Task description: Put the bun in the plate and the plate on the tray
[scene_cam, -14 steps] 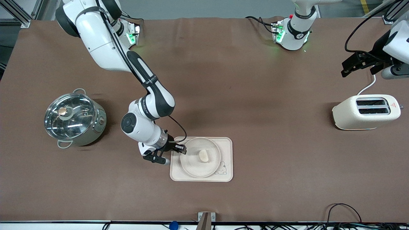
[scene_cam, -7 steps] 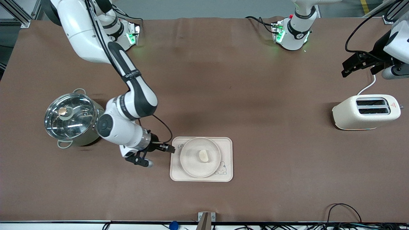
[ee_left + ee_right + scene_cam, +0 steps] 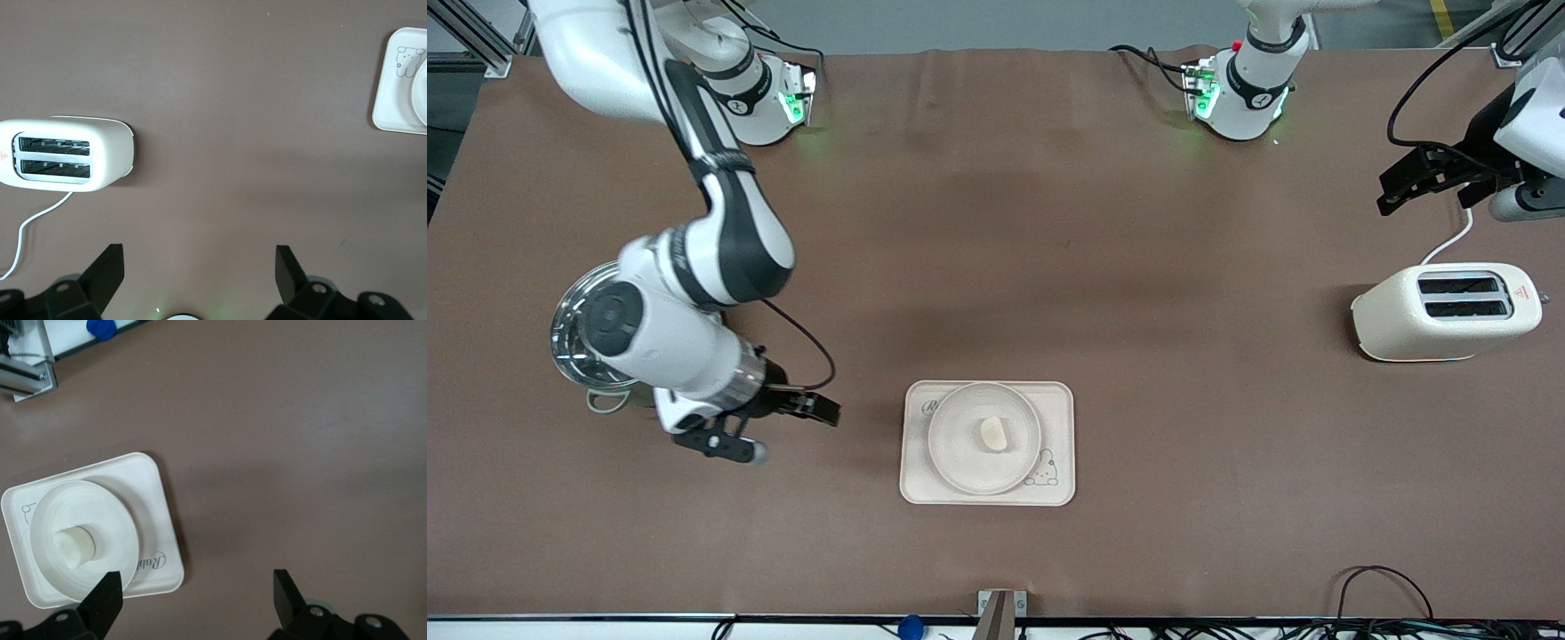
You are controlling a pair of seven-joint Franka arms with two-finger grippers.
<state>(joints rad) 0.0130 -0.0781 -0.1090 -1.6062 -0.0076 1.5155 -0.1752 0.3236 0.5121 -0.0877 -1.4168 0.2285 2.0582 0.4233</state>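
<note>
The bun [image 3: 993, 433] lies in the round cream plate [image 3: 960, 462], and the plate rests on the cream "Rabbit" tray [image 3: 1058, 404] near the table's middle. The right wrist view shows the same: bun [image 3: 75, 545], plate [image 3: 120, 527], tray [image 3: 153, 487]. My right gripper [image 3: 818, 411] is open and empty over the bare table, between the pot and the tray; it also shows in its wrist view [image 3: 197, 587]. My left gripper [image 3: 1414, 182] waits open and empty above the toaster's end of the table; its wrist view [image 3: 200, 263] shows a corner of the tray [image 3: 390, 87].
A steel pot with a glass lid [image 3: 578, 342] stands toward the right arm's end, partly hidden by the right arm. A cream toaster [image 3: 1445, 311] with a white cord stands toward the left arm's end and shows in the left wrist view [image 3: 63, 155].
My right gripper has drawn away from the plate's rim toward the pot, empty. Plate, bun and tray have stayed put. The left arm has not moved.
</note>
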